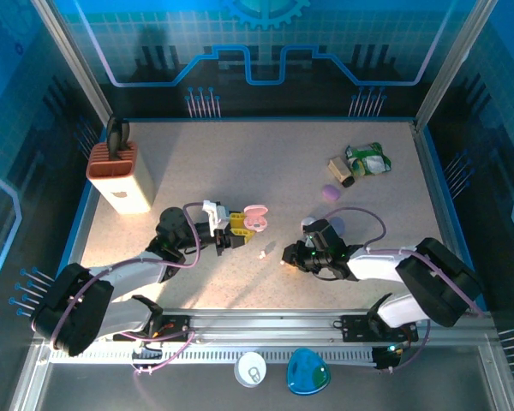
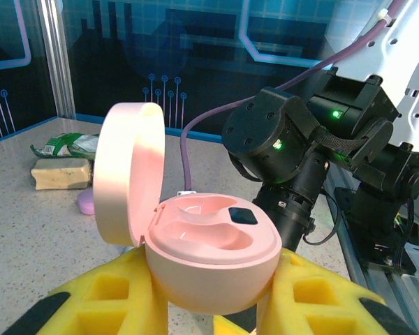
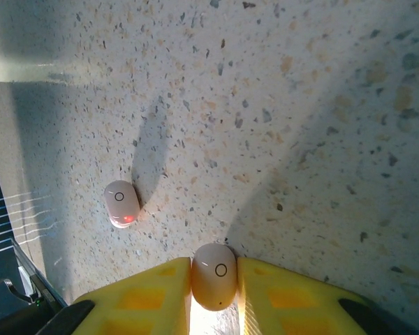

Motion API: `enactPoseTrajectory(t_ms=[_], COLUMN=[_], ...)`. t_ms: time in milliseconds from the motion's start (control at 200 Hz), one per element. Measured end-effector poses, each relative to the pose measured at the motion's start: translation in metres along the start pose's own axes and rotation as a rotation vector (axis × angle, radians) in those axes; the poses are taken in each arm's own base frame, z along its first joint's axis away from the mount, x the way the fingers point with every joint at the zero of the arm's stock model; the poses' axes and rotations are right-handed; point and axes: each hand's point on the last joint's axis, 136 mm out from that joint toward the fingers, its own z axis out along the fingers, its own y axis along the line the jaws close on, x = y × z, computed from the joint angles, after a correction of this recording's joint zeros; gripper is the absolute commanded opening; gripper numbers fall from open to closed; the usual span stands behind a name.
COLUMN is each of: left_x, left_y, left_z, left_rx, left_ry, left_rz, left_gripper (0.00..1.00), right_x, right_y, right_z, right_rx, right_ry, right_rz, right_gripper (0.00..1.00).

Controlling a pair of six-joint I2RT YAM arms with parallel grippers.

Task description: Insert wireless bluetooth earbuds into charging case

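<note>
The left arm point(image 1: 124, 276) lies low over the worktop point(image 1: 240, 163), reaching forward and to the right from its base. The left hand point(image 1: 231, 227) has its yellow fingers point(image 2: 105, 296) closed on either side of an open pink case point(image 2: 209, 251), which it holds upright. The right arm point(image 1: 381, 261) bends at the elbow and stretches leftward with its wrist tipped down, and the right hand point(image 1: 289, 255) points at the worktop, its fingers point(image 3: 279, 296) pinching one pale earbud point(image 3: 214, 273) between their tips.

White arms point(image 1: 377, 261) with black joints, purple cables point(image 2: 186, 160), yellow finger pads point(image 3: 279, 293).
</note>
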Motion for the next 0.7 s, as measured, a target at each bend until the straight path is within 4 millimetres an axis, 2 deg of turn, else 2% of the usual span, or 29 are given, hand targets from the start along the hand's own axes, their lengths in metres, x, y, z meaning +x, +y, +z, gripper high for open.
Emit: enactPoseTrajectory(t_ms=[490,590,695], left_x=[0.001,0.001,0.001], left_y=[0.000,0.000,0.000], left_z=[0.000,0.000,0.000], left_rx=[0.000,-0.001,0.000], left_ry=[0.002,0.002,0.002], left_rz=[0.001,0.001,0.001], left_gripper=[0.28,0.29,0.28], right_x=[-0.002,-0.007,-0.022], right_y=[0.004,0.004,0.006], right_z=[0.003,-0.004,-0.017], right_rx=[0.016,0.095,0.191], right_ry=[-0.013,-0.043,-0.099], right_rz=[-0.038,-0.107,-0.183], right_gripper=[0.20,0.20,0.20])
